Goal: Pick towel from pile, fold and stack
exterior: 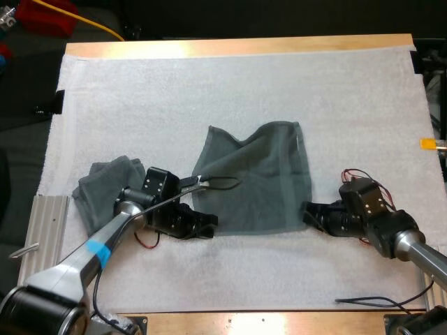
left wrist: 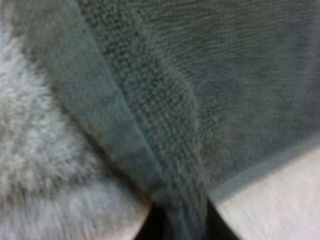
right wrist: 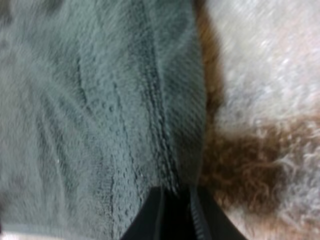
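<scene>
Leftmost, a folded towel [exterior: 103,187] lies flat on the white mat [exterior: 209,84], to the outer side of the left gripper [exterior: 207,222] and clear of its fingertips, though that arm's wrist passes over its edge. Left gripper: clenched on the near-left corner of the spread towel [exterior: 255,178]. In the left wrist view its fingers [left wrist: 150,229] press a gathered hem of dark grey-green cloth from both sides. The spread towel lies mostly flat between the two grippers, with its far edge rumpled. Right gripper [exterior: 309,211]: grasping the same towel at its near-right corner. In the right wrist view its black fingers [right wrist: 145,220] pinch the cloth's edge, with bare mat just beside them. The wooden table [exterior: 237,47] borders the mat on the far side.
</scene>
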